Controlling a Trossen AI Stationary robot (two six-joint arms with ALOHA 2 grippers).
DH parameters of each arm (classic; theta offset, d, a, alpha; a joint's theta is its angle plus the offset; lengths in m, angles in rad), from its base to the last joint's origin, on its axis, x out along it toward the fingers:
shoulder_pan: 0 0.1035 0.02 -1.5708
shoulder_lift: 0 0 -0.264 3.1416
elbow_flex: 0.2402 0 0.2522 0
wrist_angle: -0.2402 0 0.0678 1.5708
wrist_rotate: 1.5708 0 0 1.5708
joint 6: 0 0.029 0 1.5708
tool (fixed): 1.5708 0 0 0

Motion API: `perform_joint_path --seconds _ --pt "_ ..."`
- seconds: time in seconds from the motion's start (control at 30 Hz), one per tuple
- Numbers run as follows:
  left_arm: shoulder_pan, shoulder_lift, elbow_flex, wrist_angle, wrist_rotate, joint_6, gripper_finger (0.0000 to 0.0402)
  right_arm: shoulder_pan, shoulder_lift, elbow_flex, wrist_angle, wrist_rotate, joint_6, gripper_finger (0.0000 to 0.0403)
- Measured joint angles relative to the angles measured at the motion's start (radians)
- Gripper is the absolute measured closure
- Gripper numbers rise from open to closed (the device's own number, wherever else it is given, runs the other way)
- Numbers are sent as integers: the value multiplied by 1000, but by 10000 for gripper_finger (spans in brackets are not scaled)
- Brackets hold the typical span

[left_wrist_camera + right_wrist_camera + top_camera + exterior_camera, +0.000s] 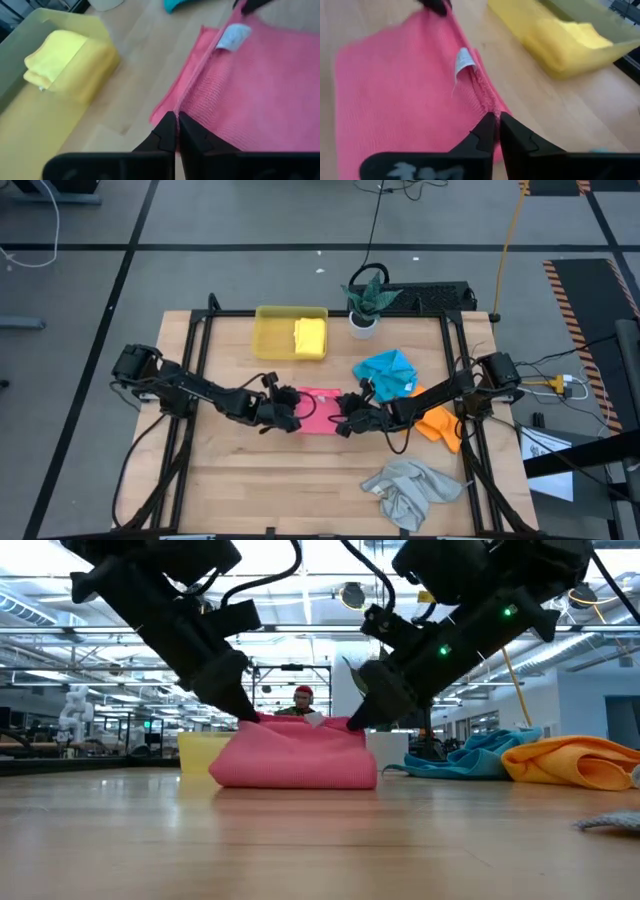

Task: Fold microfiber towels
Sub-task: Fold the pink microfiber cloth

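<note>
- One towel looks done: the yellow towel (310, 336) lies folded in the yellow tray (272, 337) at the far side of the table (300, 490)
- Pink towel (320, 409) in hand now, mid-table between the two arms; low view shows it doubled over, upper layer raised at both ends, fold not yet laid flat; white tag (232, 36) shows near the far edge
- Left gripper (176, 129) pinched tight on the pink towel's left edge, fingers closed with cloth between the tips
- Right gripper (495, 127) at the towel's right edge, fingers nearly together on the hem; looks like a grip, though whether it is about to loosen I cannot tell
- Three towels untouched, by the look of them: blue towel (388, 372) crumpled near the plant pot (363, 325); orange towel (441, 423) bunched under the right arm; grey towel (410, 491) in a heap near the front edge
- Judgement: roughly a fifth finished, second towel partway; pink needs pressing flat, probably another fold, then three more remain
</note>
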Motion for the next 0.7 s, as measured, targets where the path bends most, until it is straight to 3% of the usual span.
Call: perform_joint_path --seconds 0.27,0.43,0.57,0.7 --pt "36 0 -1 54 44 16 390 8 -75 -10 -175 0 75 313" --pt "73 18 -1 80 24 23 393 32 -106 -9 -146 -29 54 270" --pt "97 61 1 151 11 23 379 42 -100 -9 -107 -112 32 256" --pt "110 122 1 242 71 58 377 42 -100 -21 -89 -134 35 256"
